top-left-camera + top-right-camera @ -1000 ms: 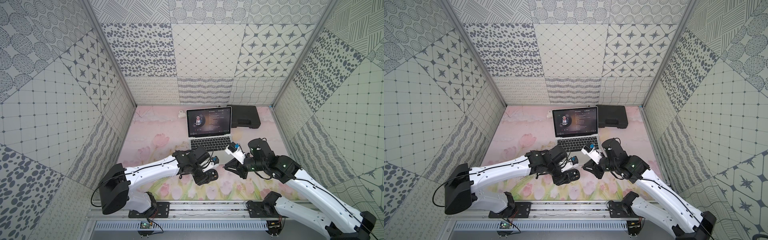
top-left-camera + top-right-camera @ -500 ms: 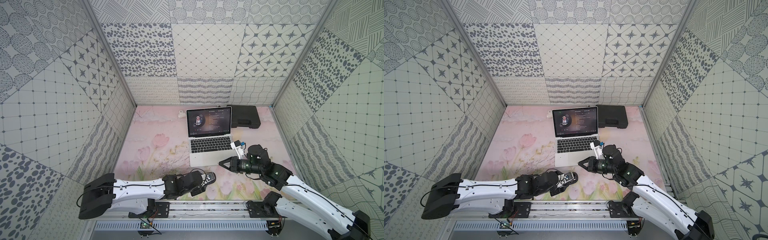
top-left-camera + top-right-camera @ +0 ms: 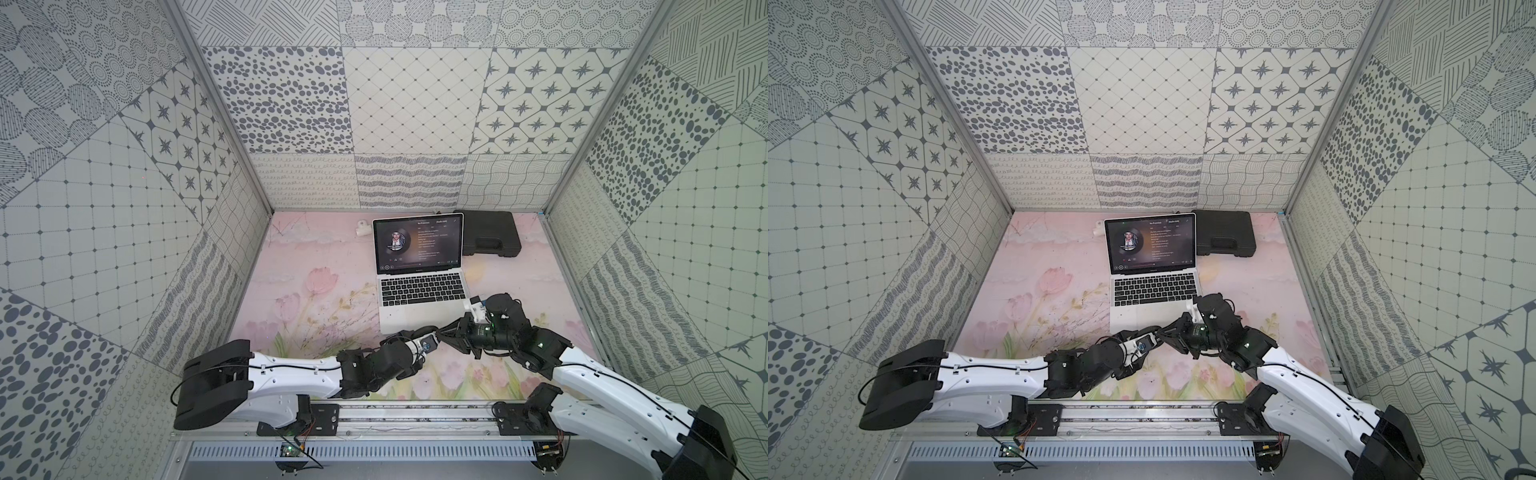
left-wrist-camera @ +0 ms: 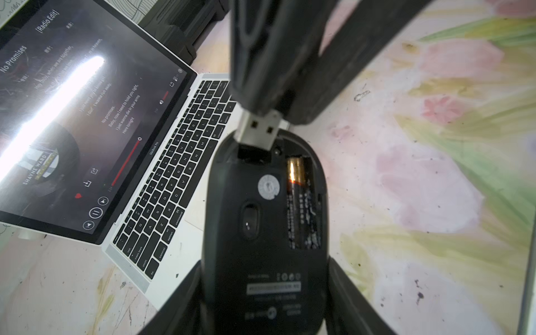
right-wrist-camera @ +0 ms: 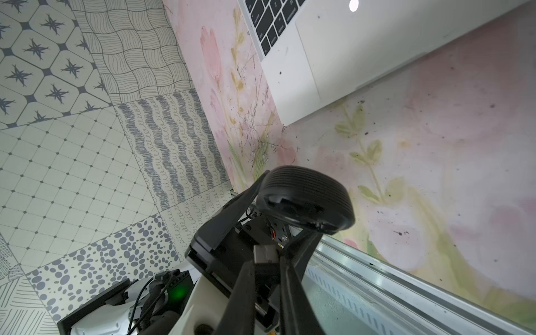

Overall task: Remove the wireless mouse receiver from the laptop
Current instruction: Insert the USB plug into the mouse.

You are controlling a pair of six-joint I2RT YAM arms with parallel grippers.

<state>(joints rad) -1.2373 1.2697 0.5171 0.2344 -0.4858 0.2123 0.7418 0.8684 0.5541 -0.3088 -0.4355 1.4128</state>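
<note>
The silver laptop point(image 3: 399, 318) point(image 3: 1133, 316) stands open at the back middle in both top views, its screen lit. The wireless mouse receiver point(image 4: 259, 130) point(image 5: 264, 253) is off the laptop, pinched in my shut right gripper point(image 5: 266, 265) point(image 3: 451, 332). Its metal plug points into an open slot on the underside of a black mouse point(image 4: 261, 232) point(image 5: 304, 197), beside a battery point(image 4: 295, 179). My left gripper point(image 4: 265, 262) point(image 3: 430, 338) is shut on the mouse's sides, underside up. The two grippers meet tip to tip just in front of the middle of the laptop's front edge.
A black plastic case point(image 3: 490, 237) lies behind the laptop on the right, and a small white object point(image 3: 362, 227) behind its left corner. The metal rail point(image 3: 415, 411) runs along the front edge. Patterned walls close in the left, right and back sides.
The left arm dropped towards the front rail with the mouse, then swung right and up to the right gripper. The right gripper drew back from the laptop's edge towards the front.
</note>
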